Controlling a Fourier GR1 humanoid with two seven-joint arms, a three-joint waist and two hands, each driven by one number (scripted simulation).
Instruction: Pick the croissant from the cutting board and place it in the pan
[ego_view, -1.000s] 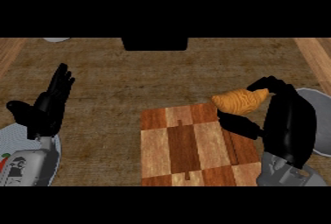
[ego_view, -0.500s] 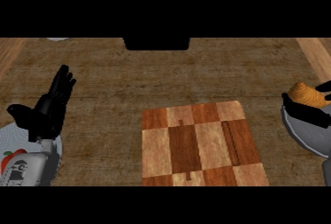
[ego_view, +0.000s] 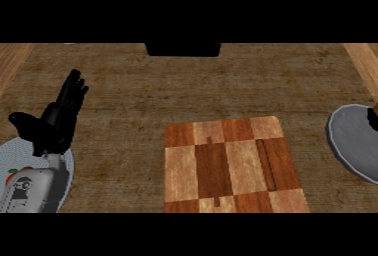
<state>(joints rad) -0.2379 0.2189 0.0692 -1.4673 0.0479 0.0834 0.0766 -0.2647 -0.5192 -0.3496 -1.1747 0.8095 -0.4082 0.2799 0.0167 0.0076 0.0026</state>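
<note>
Although the cutting board (ego_view: 232, 165) lies bare, the croissant shows nowhere, so its direction from either hand cannot be told. The pan (ego_view: 351, 150) sits far right of the left hand (ego_view: 55, 122), which rests open, fingers up. Only a dark sliver at the pan's far edge may be the right hand, its state untellable.

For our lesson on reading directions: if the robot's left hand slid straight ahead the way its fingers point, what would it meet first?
The left hand points up and slightly right over bare counter; the way looks free as far as the view shows.
</note>
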